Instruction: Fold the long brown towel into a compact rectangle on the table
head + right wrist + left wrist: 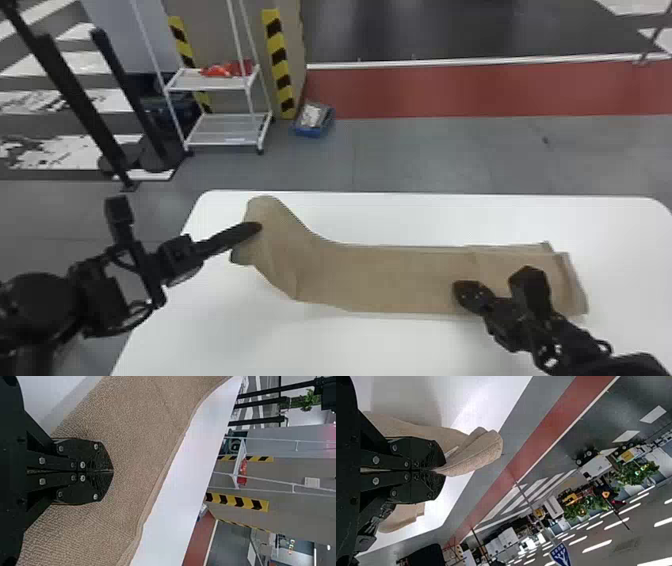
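1 brown towel (380, 277), lengthwise on the desk (310, 345), left end raised; my left claw (444, 471), closed on that end, likely for folding it rightward; my right claw (112, 471), closed, nothing visibly pinched, at the towel's right part, perhaps as anchor.

The 1 long brown towel (390, 275), finely textured, stretches across the white table (400, 345) from the left gripper (257, 228) past the right gripper (461, 294). Its left end is pinched in the left gripper and raised, with a soft, rounded flap standing out beyond the fingertips. Between the 2 grippers it slopes down into a fairly flat strip. To the right gripper's right, its layered end lies with the edges slightly offset.
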